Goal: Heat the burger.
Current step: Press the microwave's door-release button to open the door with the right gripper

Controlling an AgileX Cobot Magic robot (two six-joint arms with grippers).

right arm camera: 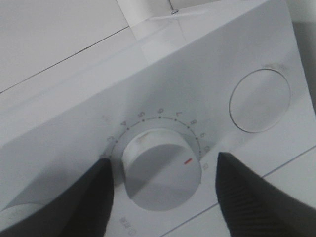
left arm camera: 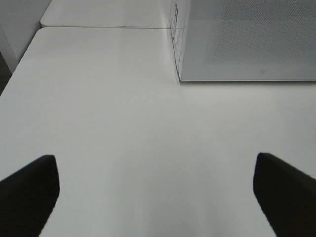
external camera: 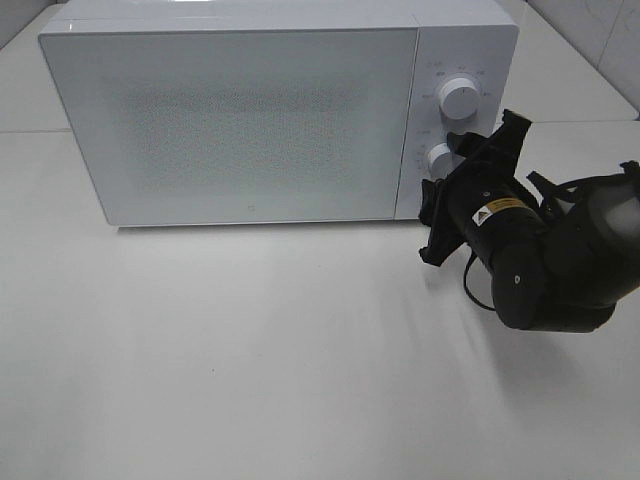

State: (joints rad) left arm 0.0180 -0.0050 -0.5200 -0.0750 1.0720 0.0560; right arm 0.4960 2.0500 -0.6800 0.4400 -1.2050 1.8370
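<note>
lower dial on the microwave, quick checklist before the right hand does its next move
1. Microwave door shut: ok, it sits flush with the front.
2. Burger inside: cannot tell, nothing shows through the frosted door.
3. Right hand lined up on the lower dial: ok, one finger on each side.
4. Grip on the dial: not ok, there is a gap at both fingers, so the hand is open around the dial.
5. Dial setting: cannot tell, the red mark shows but its number is unclear.
6. Left hand out of the way: ok, it is open over bare table.
</note>
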